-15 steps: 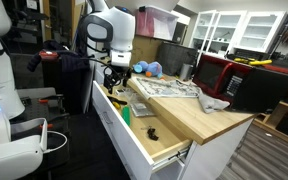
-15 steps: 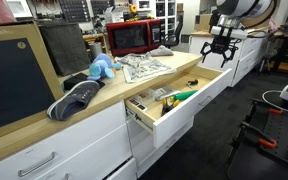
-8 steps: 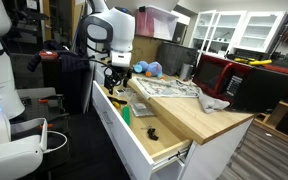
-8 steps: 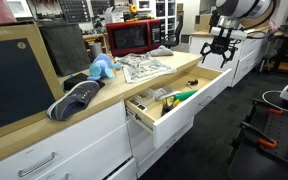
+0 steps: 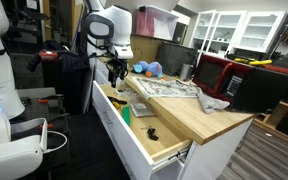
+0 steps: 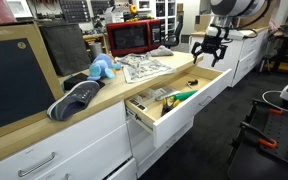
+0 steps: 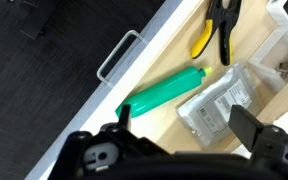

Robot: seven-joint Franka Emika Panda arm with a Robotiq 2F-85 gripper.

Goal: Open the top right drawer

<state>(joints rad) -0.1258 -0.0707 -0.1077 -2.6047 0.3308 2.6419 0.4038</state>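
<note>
The black two-finger Robotiq gripper (image 6: 208, 54) has shifted a little sideways since half a second ago: in both exterior views it sat just over the far end of the open drawer, and now it still hangs over the drawer. Its fingers (image 7: 248, 126) are spread wide with nothing between them, so it has let go.

The wide, shallow top right drawer with the flat white front (image 6: 187, 118) stands pulled well out of the cabinet, its pale inner box (image 5: 134, 112) open to view. I judge the opening unfinished and the arm to be shifting its place — most of the drawer's travel is still to come.

From the wrist, left to right: the slim metal handle (image 7: 119, 56) on the white front, then inside the box a green plastic tube (image 7: 164, 92), a silver-grey pouch with a printed label (image 7: 220, 100) and black-and-yellow pliers (image 7: 220, 25).

Along the pale butcher-block countertop (image 6: 114, 92), left to right, lie a grey slipper (image 6: 74, 98), a blue plush toy (image 6: 101, 68), a spread newspaper (image 6: 144, 67) and a red microwave (image 6: 134, 37). The room is a cluttered lab kitchen — white glass-fronted wall cabinets (image 5: 246, 30) at the back, dark flooring below.
</note>
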